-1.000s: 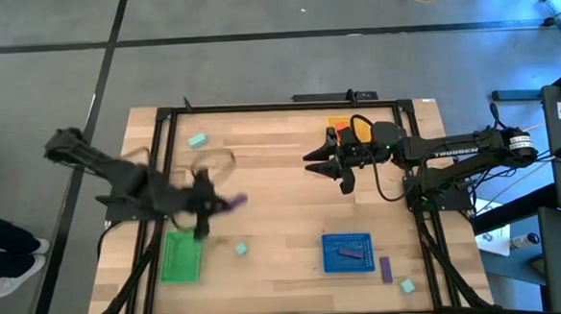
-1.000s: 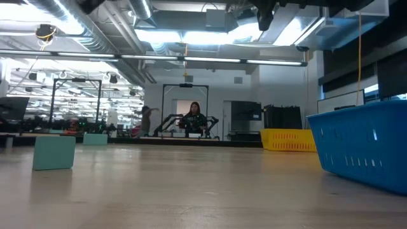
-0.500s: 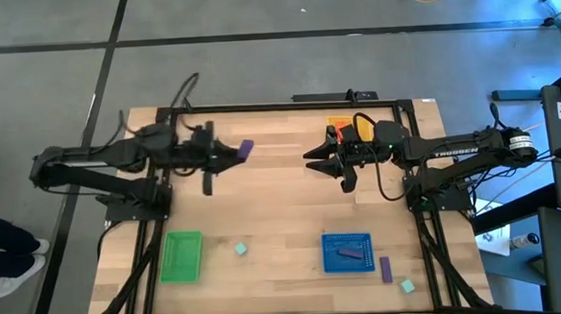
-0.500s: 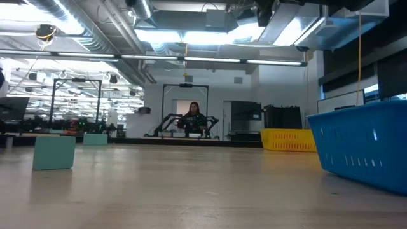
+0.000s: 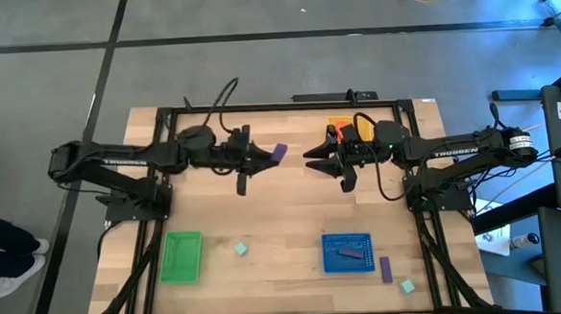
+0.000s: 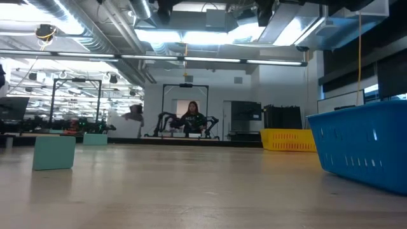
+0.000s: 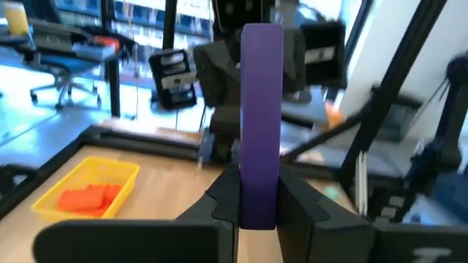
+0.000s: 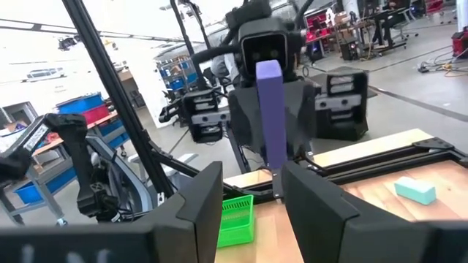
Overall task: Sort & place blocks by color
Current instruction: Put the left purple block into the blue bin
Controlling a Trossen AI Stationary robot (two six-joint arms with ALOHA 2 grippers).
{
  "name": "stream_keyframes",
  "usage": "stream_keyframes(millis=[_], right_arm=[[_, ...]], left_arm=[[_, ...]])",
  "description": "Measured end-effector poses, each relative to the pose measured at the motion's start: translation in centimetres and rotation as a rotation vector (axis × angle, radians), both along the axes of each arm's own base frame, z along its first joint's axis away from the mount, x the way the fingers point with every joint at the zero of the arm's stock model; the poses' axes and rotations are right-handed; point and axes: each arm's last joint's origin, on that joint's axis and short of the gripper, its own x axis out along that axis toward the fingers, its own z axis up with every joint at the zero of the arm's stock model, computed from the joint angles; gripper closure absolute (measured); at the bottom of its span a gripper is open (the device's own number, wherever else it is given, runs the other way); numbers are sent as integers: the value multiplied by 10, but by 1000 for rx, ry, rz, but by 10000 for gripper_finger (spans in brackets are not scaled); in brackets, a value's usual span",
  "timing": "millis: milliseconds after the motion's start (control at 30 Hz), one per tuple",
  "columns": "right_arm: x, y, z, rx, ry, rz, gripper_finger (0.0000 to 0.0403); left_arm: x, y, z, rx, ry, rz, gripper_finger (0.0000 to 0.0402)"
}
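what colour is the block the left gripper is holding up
Purple. The block is clamped in the left gripper; the left wrist view shows it best.

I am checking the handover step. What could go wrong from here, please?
The left gripper holds the purple bar only by its lower end, so it may tilt or slip. The right gripper, fingers apart, faces it closely above the table; a misjudged approach could knock the bar loose or bump the fingers together.
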Motion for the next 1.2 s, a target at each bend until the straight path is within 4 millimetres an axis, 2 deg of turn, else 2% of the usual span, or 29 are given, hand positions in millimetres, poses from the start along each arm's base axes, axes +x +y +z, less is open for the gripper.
stream_keyframes(millis=[200,367,1200], right_arm=[[0,0,0,0,1,-3,259],[0,0,0,0,0,-3,259],[0,0,-1,18,8,-16,259]], left_arm=[[-10,-4,-30,-126,-166,32,357],[-13,-11,-40,-155,-169,31,357],[-13,-11,-39,-166,-177,52,357]])
